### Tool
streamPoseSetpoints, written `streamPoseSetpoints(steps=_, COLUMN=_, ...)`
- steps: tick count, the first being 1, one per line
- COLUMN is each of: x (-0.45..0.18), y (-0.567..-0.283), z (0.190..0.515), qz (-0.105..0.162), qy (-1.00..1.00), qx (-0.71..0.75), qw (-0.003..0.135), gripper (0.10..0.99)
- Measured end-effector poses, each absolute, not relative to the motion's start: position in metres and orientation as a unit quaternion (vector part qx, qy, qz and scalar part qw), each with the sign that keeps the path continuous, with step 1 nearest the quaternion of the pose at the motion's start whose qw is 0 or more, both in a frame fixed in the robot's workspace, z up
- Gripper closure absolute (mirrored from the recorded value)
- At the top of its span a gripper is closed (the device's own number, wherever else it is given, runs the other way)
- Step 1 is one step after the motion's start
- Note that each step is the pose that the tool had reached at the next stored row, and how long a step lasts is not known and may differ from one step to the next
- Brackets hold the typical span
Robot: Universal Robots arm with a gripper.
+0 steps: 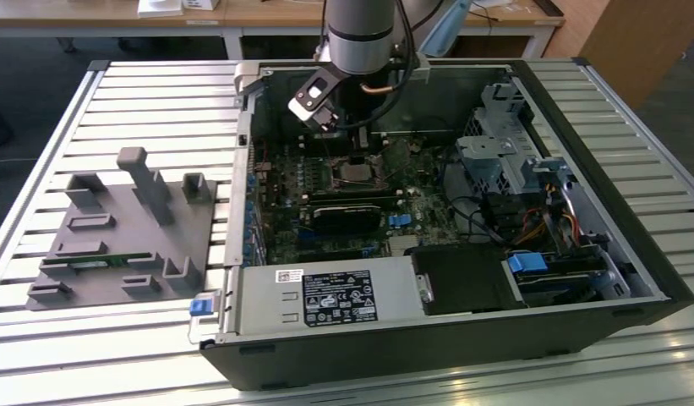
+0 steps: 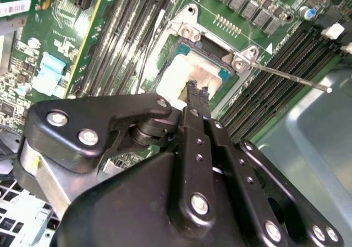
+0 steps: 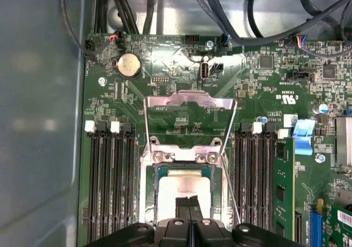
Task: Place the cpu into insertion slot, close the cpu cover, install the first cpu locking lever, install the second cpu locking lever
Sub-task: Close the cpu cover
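Gripper (image 3: 190,200), fingers pressed together and empty, poised over cpu (image 3: 184,184) apparently seated in insertion slot (image 3: 156,175); cpu cover (image 3: 190,99) stands open, locking lever (image 2: 291,77) unlatched: cover and both levers outstanding.

The arm (image 1: 360,34) points steeply downward, its jaws pressed together at the tips.

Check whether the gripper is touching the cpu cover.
Apart. In the first wrist view the gripper hangs short of the open cpu cover, with hinge screws between them.
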State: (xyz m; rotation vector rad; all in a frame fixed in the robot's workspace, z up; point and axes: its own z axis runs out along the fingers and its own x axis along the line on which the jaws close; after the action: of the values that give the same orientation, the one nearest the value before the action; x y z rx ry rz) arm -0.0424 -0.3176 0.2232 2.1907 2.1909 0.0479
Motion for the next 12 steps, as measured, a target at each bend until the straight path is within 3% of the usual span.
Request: streamPoseSetpoints(steps=12, x=-0.042, y=-0.318, z=0.242, qz=0.016, qy=0.707, qx=0.707, qw=0.021, gripper=0.98)
